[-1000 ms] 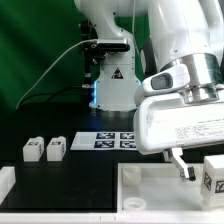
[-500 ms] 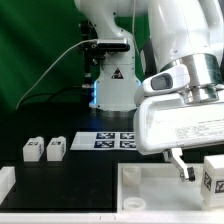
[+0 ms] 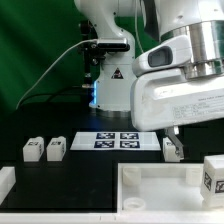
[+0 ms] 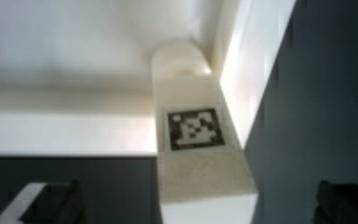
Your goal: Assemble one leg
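Where the black counter [image 3: 90, 170] starts at the exterior view's left, a blocky white plastic leg [image 3: 32, 150] sits just beside a second leg [image 3: 55, 149]. Next come the flat marker board [image 3: 110, 140] with four printed tags, the smooth white tray piece [image 3: 140, 172] and, at the right, a third leg [image 3: 213, 175] with its tag facing out. The jaws hang open. In the wrist view a tagged leg [image 4: 195, 128] runs between them, touching neither.

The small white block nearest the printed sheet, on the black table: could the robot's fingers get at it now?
Probably yes: the block stands in the open, nothing above it, only its twin beside it; the fingers hang off to one side.
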`<state>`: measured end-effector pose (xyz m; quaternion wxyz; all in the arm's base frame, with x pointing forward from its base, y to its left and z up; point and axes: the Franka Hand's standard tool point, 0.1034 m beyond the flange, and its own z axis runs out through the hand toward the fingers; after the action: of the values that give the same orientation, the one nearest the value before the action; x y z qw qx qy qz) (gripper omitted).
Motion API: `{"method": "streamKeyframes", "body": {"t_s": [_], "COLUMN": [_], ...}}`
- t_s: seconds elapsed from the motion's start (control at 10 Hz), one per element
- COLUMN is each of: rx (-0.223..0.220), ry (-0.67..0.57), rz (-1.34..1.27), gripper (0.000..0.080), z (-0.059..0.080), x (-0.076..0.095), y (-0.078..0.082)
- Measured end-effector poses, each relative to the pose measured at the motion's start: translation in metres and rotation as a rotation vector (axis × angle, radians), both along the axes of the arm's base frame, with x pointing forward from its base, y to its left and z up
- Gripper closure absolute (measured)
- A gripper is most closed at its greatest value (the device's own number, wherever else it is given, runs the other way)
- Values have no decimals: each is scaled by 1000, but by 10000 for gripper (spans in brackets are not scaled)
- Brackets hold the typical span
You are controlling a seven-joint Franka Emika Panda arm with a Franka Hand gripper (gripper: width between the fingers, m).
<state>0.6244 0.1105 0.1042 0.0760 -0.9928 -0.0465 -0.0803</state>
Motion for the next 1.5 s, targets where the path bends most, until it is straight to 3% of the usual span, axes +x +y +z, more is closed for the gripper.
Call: {"method": "streamKeyframes", "body": {"t_s": [0.3,0.4,1.0,1.1,1.2,1.3,1.5], "rx": [25,31,31,31,30,30,30], "ry": [293,320,257,257,257,257,234], "rz": [6,9,22,22,22,20,-15], "gripper": [150,150,178,349,349,490,489], "z": [-9,-16,-23,-24,-24,-24,-25], "x": [7,15,24,24,24,24,27], "y": [8,12,11,11,10,9,7]}}
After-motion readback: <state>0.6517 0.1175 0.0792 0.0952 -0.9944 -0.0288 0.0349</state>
